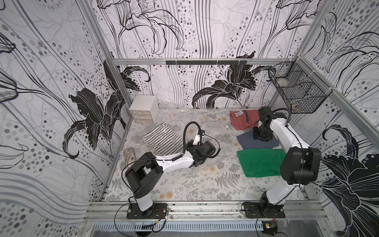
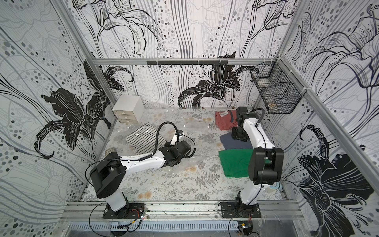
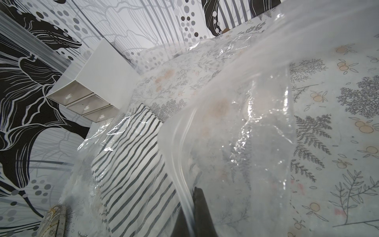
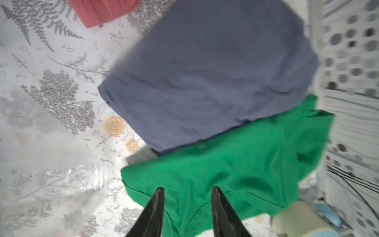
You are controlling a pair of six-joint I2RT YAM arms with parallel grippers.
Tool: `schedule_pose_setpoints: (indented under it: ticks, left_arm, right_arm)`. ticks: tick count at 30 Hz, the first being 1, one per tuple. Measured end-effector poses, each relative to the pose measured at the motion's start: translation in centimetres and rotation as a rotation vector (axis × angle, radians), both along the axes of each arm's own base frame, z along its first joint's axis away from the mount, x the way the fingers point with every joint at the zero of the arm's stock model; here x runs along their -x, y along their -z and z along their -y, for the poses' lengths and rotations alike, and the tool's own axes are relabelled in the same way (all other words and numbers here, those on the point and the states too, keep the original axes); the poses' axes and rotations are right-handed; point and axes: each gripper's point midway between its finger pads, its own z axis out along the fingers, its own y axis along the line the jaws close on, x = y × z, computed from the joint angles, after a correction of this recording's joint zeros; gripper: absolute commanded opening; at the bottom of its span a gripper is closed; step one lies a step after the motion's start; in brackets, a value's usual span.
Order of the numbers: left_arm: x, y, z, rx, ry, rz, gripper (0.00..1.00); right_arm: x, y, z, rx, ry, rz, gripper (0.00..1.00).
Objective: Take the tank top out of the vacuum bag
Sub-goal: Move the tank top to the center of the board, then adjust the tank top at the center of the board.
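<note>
left tool point(image 3: 194, 189) pinches vacuum bag point(image 3: 235, 127) over striped tank top point(image 3: 131, 164), near white drawers point(image 3: 96, 82).

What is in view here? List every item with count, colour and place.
vacuum bag: 1, clear, mid-table
striped garment: 1, black and white, back left, under the bag's plastic
red garment: 1, red, back right
blue-grey garment: 1, blue-grey, right, between red and green
green garment: 1, green, right
drawer unit: 1, white, back left corner
wire basket: 1, black, right wall
tablecloth: 1, pale floral, covering the table
left gripper: 1, black, shut on the vacuum bag
right gripper: 1, black, open above the green garment
</note>
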Motion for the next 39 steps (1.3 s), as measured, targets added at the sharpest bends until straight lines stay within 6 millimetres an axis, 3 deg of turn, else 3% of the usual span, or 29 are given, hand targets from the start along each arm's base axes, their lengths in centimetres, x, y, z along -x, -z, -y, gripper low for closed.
schedule_pose_setpoints:
  ticks: [5, 12, 21, 32, 39]
  left_arm:
    - [0.0, -0.2, -0.3, -0.013, -0.014, 0.009, 0.0]
    - [0.4, -0.5, -0.6, -0.035, -0.031, 0.023, 0.0]
    - [0.7, -1.0, -0.8, -0.058, -0.046, 0.039, 0.0]
    - [1.1, -1.5, -0.7, -0.066, -0.055, 0.051, 0.0]
    - [1.3, -2.6, -0.5, -0.061, -0.053, 0.07, 0.0]
  right_arm:
    - [-2.2, 4.8, -2.1, -0.128, -0.002, -0.044, 0.37]
    - [-4.7, 7.8, -3.4, -0.214, 0.033, -0.032, 0.35]
    - [-6.8, 9.3, -4.4, -0.307, 0.134, 0.04, 0.34]
    - [-11.8, 8.8, -5.4, -0.428, 0.241, 0.168, 0.33]
    - [-13.5, 7.8, -5.7, -0.462, 0.255, 0.225, 0.36]
